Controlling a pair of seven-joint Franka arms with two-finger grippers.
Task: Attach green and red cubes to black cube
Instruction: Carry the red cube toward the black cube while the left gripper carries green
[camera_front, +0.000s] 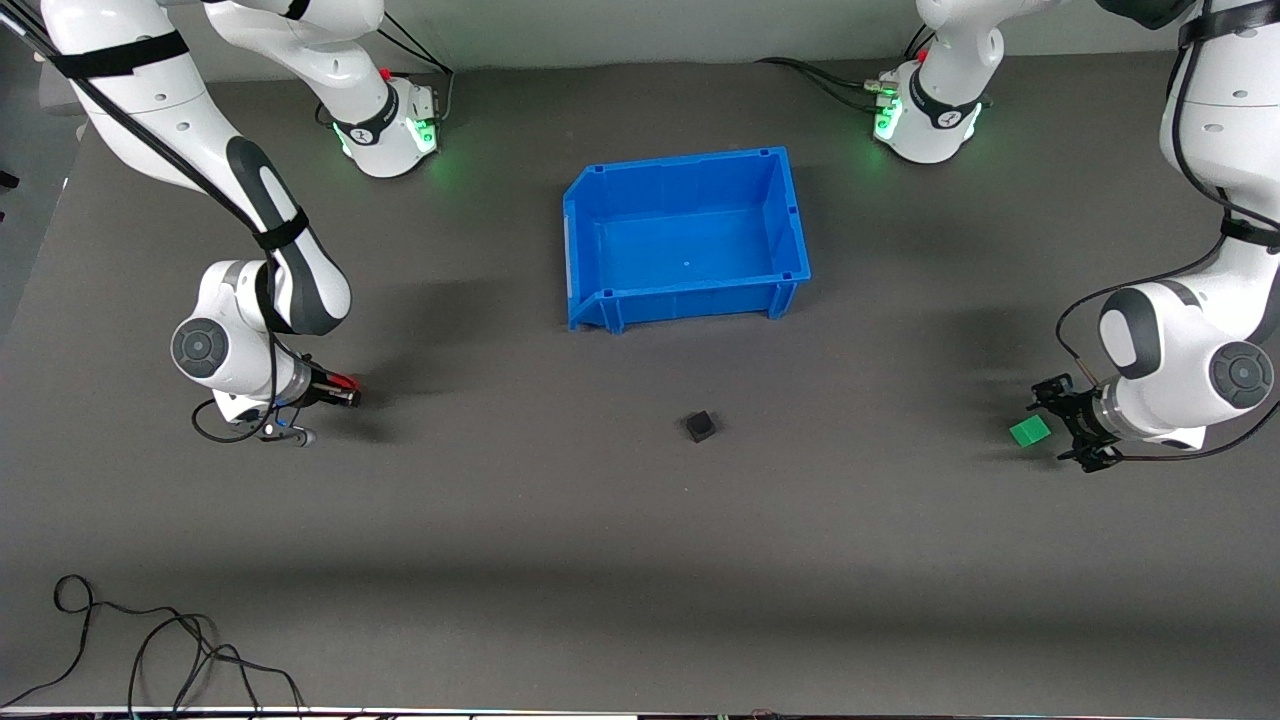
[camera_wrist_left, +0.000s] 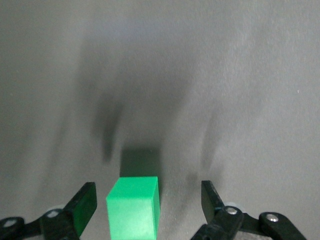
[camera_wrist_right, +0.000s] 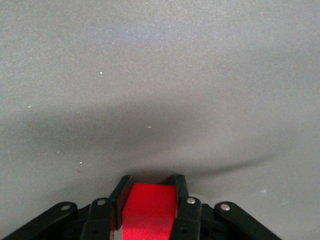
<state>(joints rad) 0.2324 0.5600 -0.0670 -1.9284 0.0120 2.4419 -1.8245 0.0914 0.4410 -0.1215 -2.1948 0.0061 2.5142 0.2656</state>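
Note:
The black cube (camera_front: 701, 426) sits alone on the dark table, nearer the front camera than the blue bin. The green cube (camera_front: 1030, 431) lies on the table at the left arm's end; in the left wrist view it (camera_wrist_left: 134, 207) sits between the two spread fingers with gaps on both sides. My left gripper (camera_front: 1052, 421) is open around it, low at the table. My right gripper (camera_front: 350, 391) is at the right arm's end, low by the table, shut on the red cube (camera_wrist_right: 149, 212), which shows as a red tip (camera_front: 345, 382) in the front view.
An empty blue bin (camera_front: 790, 235) stands mid-table, farther from the front camera than the black cube. Loose black cables (camera_front: 150, 650) lie at the table's near edge toward the right arm's end. Both arm bases stand at the farthest edge.

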